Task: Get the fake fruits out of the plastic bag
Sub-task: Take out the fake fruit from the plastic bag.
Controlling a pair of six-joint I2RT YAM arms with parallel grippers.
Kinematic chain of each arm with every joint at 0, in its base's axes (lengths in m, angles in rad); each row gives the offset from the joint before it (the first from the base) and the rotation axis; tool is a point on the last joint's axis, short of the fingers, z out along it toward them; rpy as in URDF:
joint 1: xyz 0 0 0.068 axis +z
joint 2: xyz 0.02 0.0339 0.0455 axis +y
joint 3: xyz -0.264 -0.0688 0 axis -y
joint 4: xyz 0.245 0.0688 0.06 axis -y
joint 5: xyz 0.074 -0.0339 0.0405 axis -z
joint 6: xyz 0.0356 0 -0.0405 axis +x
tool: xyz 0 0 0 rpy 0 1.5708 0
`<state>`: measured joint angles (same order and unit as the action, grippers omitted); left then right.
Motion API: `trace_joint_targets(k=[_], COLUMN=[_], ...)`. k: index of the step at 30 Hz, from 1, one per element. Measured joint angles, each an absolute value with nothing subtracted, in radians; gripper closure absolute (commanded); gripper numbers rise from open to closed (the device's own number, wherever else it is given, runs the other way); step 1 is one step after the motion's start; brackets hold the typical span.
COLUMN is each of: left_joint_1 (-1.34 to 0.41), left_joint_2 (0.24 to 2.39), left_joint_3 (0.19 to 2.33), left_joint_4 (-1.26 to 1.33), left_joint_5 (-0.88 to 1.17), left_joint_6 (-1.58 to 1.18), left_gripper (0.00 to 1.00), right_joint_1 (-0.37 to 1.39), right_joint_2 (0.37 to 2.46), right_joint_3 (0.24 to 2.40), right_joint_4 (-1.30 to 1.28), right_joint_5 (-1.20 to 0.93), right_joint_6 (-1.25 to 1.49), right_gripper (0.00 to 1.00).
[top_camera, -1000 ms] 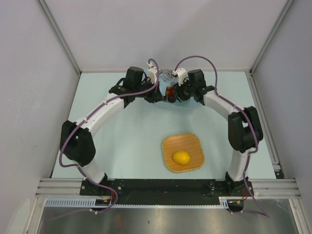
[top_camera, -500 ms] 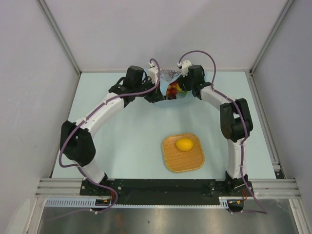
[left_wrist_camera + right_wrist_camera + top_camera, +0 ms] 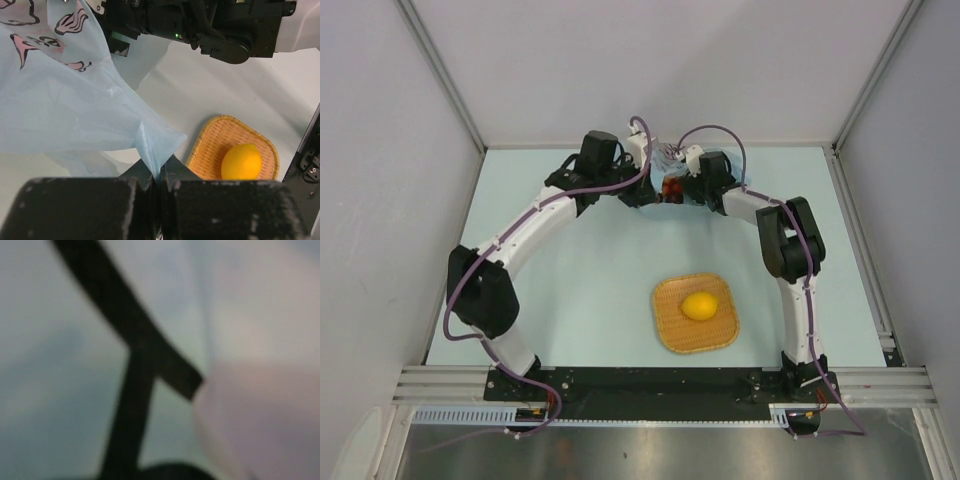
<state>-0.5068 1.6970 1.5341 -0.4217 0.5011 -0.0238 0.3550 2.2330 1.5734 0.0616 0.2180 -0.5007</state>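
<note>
The light-blue plastic bag lies at the back middle of the table, between my two grippers. My left gripper is shut on a fold of the bag at its near edge, the jaws closed tight on the film. My right gripper is pushed into the bag's mouth, its fingers hidden. The right wrist view shows only blurred bag film with a dark printed line. Something dark red shows in the bag's mouth. A yellow lemon lies on the orange woven tray, also seen in the left wrist view.
The orange tray sits in the near middle of the table. The right arm's black wrist body is close above the bag. Grey walls and metal rails enclose the table on three sides.
My right arm has folded in and pushed its gripper deeper into the bag. The lemon has shifted a little on the tray. My left gripper keeps its hold.
</note>
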Motion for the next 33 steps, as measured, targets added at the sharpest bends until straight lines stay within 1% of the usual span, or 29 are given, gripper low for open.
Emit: trace_joint_targets(k=[1, 4, 6, 9, 10, 12, 16, 23, 26, 33], left_joint_1=[-0.507, -0.508, -0.508, -0.508, -0.508, -0.508, -0.508, -0.508, -0.508, -0.508], left_joint_2=[1.700, 1.706, 1.708, 1.710, 1.713, 1.717, 1.723, 1.742, 1.751, 1.752], left_joint_3=[1.534, 1.534, 1.536, 1.538, 1.542, 1.549, 1.558, 1.582, 1.592, 1.592], left_joint_4=[-0.422, -0.426, -0.428, -0.429, -0.430, -0.429, -0.430, -0.429, -0.429, -0.429], left_joint_5=[0.501, 0.501, 0.501, 0.501, 0.501, 0.501, 0.500, 0.500, 0.498, 0.491], left_joint_6=[-0.023, -0.022, -0.021, -0.019, -0.019, -0.018, -0.018, -0.019, -0.019, -0.021], left_gripper=[1.00, 1.00, 1.00, 1.00, 1.00, 1.00, 1.00, 1.00, 1.00, 1.00], right_joint_1=[0.354, 0.348, 0.344, 0.343, 0.343, 0.343, 0.338, 0.327, 0.326, 0.326], right_joint_2=[2.233, 2.233, 2.233, 2.231, 2.229, 2.219, 2.159, 1.903, 1.825, 1.734], right_joint_3=[1.568, 1.555, 1.555, 1.555, 1.555, 1.555, 1.551, 1.535, 1.535, 1.435], right_joint_4=[0.065, 0.074, 0.080, 0.079, 0.075, 0.053, -0.012, -0.109, -0.147, -0.290], right_joint_5=[0.224, 0.231, 0.228, 0.211, 0.204, 0.179, 0.076, -0.248, -0.367, -0.567], right_joint_6=[-0.507, -0.527, -0.535, -0.541, -0.540, -0.532, -0.459, -0.271, -0.219, -0.220], right_gripper=[0.21, 0.38, 0.42, 0.52, 0.58, 0.64, 0.68, 0.70, 0.69, 0.69])
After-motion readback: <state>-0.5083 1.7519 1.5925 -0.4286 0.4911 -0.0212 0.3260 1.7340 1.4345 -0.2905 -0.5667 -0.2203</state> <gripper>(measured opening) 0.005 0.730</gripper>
